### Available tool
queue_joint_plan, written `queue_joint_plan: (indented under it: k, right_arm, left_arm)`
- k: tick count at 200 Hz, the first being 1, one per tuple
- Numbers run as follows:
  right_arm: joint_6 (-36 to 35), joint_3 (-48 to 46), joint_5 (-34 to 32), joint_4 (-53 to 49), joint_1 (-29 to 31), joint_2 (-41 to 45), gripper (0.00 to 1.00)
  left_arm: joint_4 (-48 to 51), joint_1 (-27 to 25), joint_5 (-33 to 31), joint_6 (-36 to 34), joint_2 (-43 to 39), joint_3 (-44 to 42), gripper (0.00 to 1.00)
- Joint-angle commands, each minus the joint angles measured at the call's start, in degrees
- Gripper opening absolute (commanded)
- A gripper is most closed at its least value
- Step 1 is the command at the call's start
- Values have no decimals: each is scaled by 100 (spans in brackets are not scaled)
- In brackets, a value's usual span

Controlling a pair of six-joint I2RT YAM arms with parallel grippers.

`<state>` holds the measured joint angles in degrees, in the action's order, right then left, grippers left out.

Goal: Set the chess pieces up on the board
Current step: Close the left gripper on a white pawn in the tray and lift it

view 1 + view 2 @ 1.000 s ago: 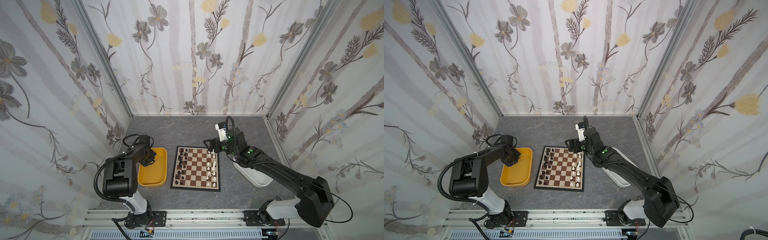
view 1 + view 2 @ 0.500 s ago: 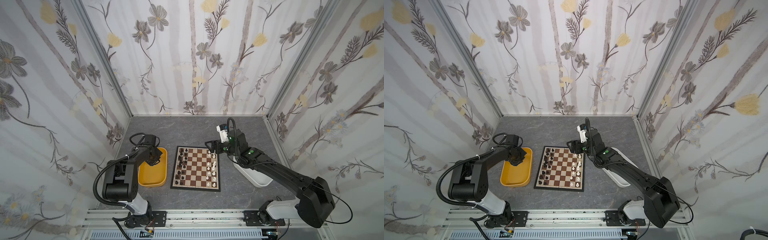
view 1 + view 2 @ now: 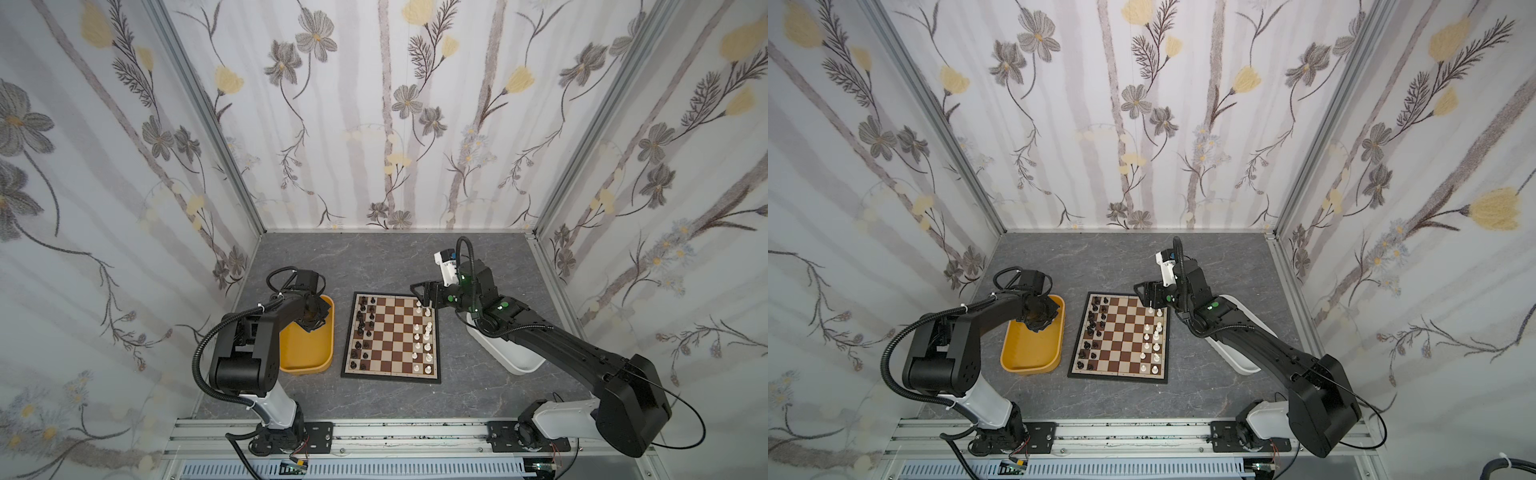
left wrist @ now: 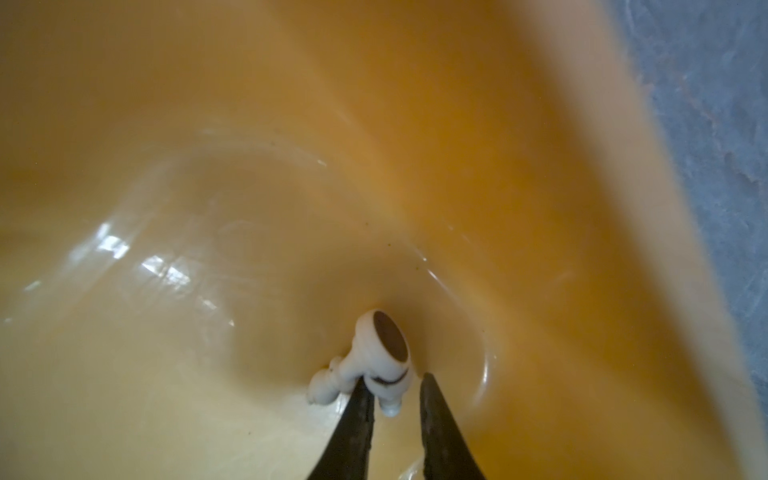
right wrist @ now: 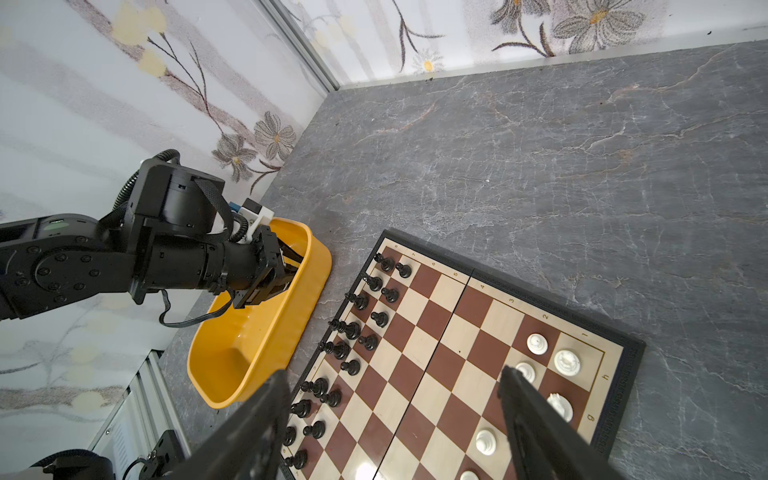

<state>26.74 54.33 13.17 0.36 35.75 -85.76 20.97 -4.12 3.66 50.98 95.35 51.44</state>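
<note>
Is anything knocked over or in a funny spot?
Yes. White chess pieces, seemingly two, lie tipped on their sides in the yellow tub, not standing on the board.

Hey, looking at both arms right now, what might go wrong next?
Two small white plastic chess pieces lie on their sides, close together, in the glossy yellow tub; the left pincer, closing there, might catch both or squirt one away. The right pincer hangs open over standing white pieces on the brown-and-cream chessboard and could topple them.
</note>
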Motion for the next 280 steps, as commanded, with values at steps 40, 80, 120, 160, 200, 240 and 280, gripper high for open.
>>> queue_joint_plan:
  k: [40, 80, 120, 160, 200, 240, 280]
  right_arm:
    - [59, -1, 48, 245, -11, 15, 78]
    - [92, -45, 42, 263, -20, 24, 78]
    - [120, -76, 59, 272, -30, 40, 78]
    - [180, -121, 72, 307, -25, 49, 77]
    - [212, -133, 72, 324, -25, 59, 77]
    - [261, -183, 60, 344, -31, 120, 77]
    - [284, -186, 35, 352, -30, 182, 76]
  left_arm:
    - [687, 15, -507, -270, 171, 306, 35]
    - [840, 7, -711, -576, 227, 478, 41]
    - [885, 8, -826, -897, 339, 575, 38]
    - [874, 8, -825, -1300, 414, 696, 33]
    - [681, 8, -562, -1581, 528, 679, 33]
    - [585, -3, -432, -1647, 615, 640, 27]
    - [614, -19, -366, -1422, 582, 549, 19]
